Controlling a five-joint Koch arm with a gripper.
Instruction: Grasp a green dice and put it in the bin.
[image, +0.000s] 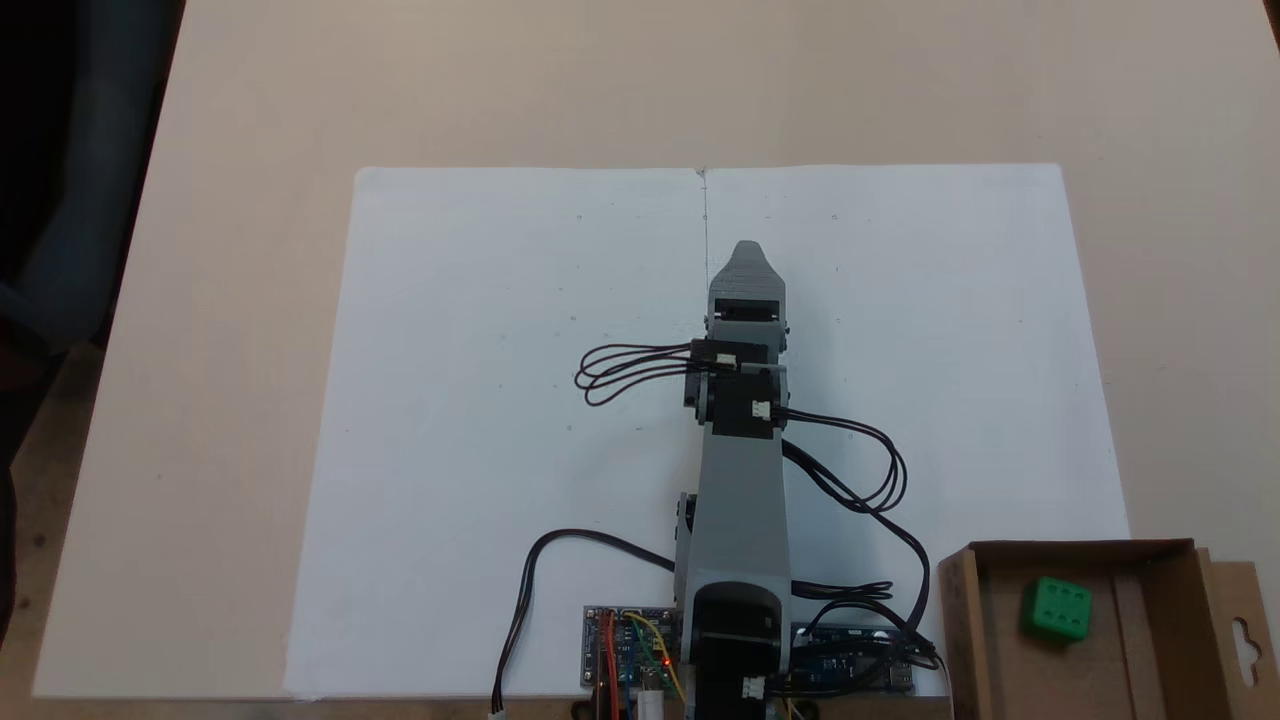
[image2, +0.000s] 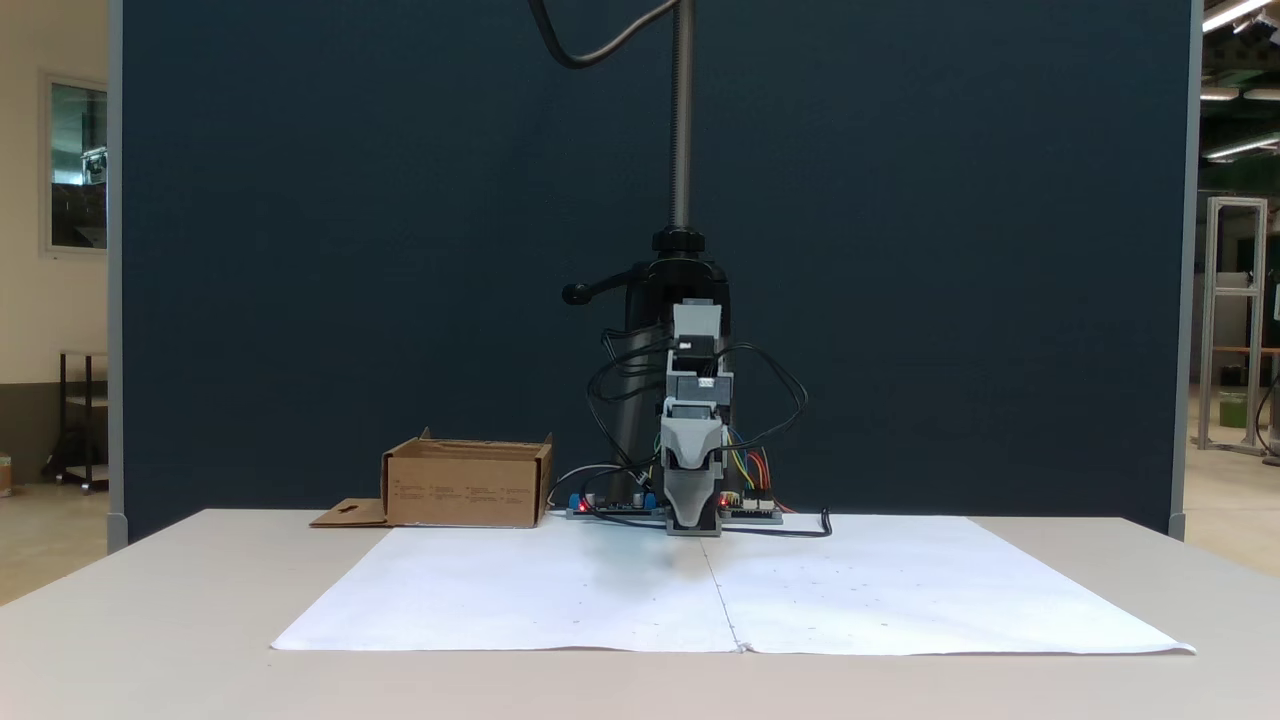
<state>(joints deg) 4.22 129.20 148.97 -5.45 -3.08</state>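
Dice in the bin, arm parked over the paper

The green dice (image: 1056, 608) already lies inside the bin (image: 962, 630), a cardboard box at the lower right of the top-down fixed view, just beside the arm's base; the gripper (image: 748, 250) points out along the seam of the white paper sheets (image: 500, 400), well apart from the box. Its jaws lie one behind the other, so I cannot tell whether they are parted or closed. The task looks finished; nothing seems left but for the arm to rest
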